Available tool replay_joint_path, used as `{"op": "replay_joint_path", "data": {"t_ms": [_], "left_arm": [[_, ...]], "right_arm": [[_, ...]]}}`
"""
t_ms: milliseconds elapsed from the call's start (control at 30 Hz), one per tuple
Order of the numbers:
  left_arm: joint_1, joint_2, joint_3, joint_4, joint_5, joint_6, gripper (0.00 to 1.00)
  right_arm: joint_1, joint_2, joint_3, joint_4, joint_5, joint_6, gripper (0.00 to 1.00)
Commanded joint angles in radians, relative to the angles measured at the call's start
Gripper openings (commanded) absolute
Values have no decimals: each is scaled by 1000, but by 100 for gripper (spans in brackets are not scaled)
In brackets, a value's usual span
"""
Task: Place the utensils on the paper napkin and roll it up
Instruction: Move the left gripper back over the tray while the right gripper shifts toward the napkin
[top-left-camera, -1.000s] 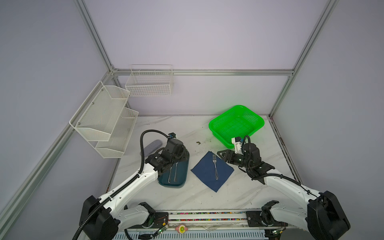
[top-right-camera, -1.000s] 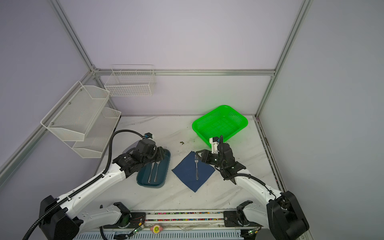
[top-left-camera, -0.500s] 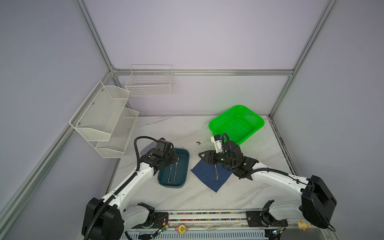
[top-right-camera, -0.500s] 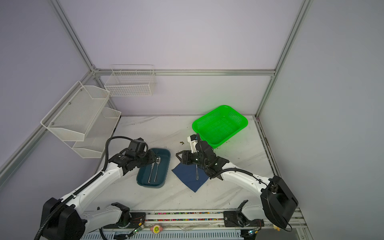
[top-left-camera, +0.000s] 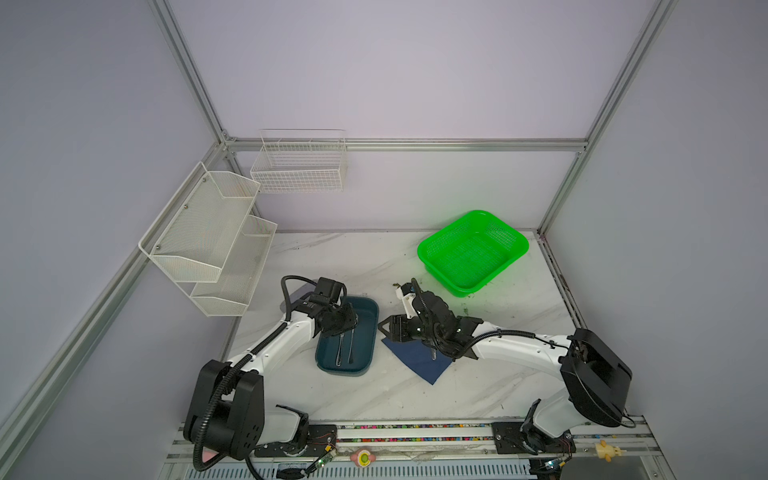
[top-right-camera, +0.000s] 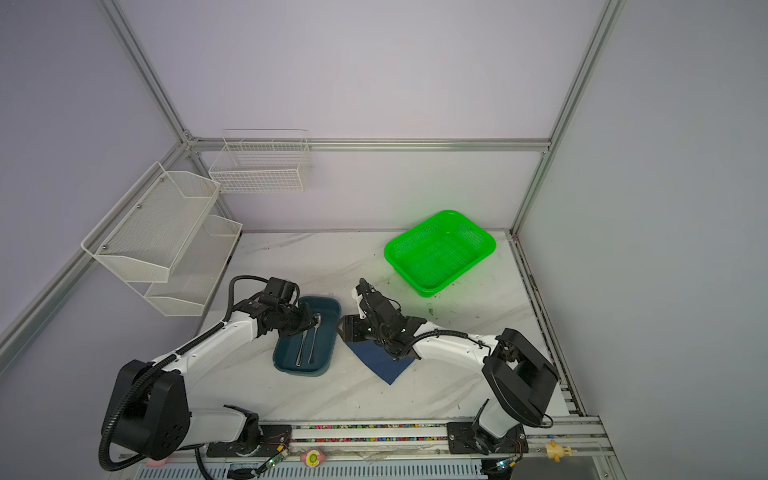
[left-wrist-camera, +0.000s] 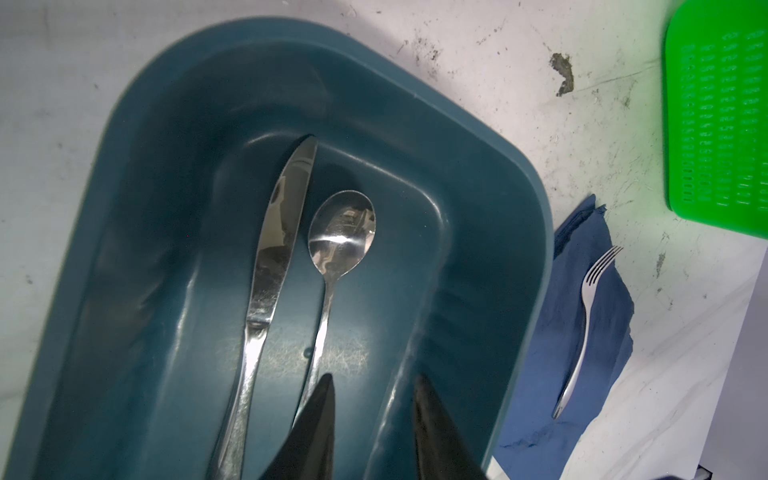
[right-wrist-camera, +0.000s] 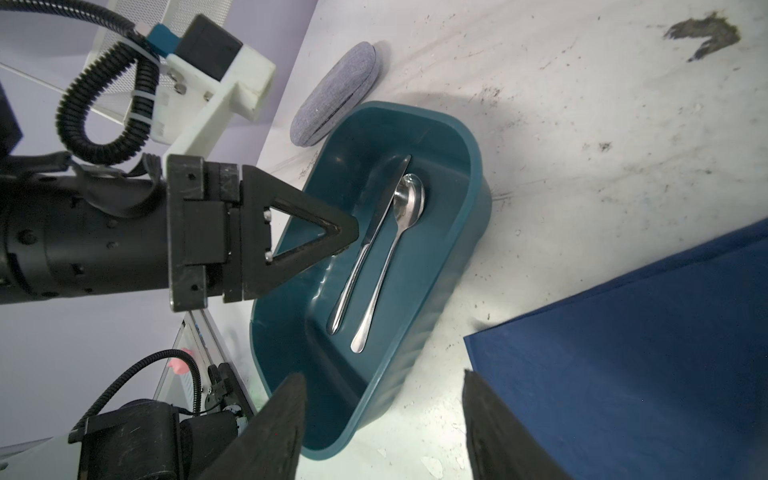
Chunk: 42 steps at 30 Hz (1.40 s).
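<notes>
Left wrist view showed knife (left-wrist-camera: 274, 257) and spoon (left-wrist-camera: 341, 237) lying in the teal tray (left-wrist-camera: 490, 174), fork (left-wrist-camera: 588, 316) on the napkin (left-wrist-camera: 611, 332) alongside. Left gripper (left-wrist-camera: 372, 382) stood parted and empty over them; right gripper (right-wrist-camera: 384, 374) gaped empty.

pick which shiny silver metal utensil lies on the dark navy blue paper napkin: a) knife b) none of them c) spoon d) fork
d: the slim silver metal fork lies on the dark navy blue paper napkin, while the silver knife and spoon lie side by side inside the dark teal plastic tray.
</notes>
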Motion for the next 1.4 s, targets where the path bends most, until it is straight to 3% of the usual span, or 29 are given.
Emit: {"op": "replay_joint_path", "data": {"t_ms": [0,233,867,1367], "left_arm": [[11,21,-7,17,35,52,31],[12,146,70,-93,-22,120,32],[7,313,218,-183,-14,182,27],[-65,449,318,-311,-80,222,21]], "right_arm": [[9,17,6,9,16,48,62],[30,88,64,-56,12,57,63],[37,130,84,-76,32,80,65],[38,140,86,-81,45,65,66]]}}
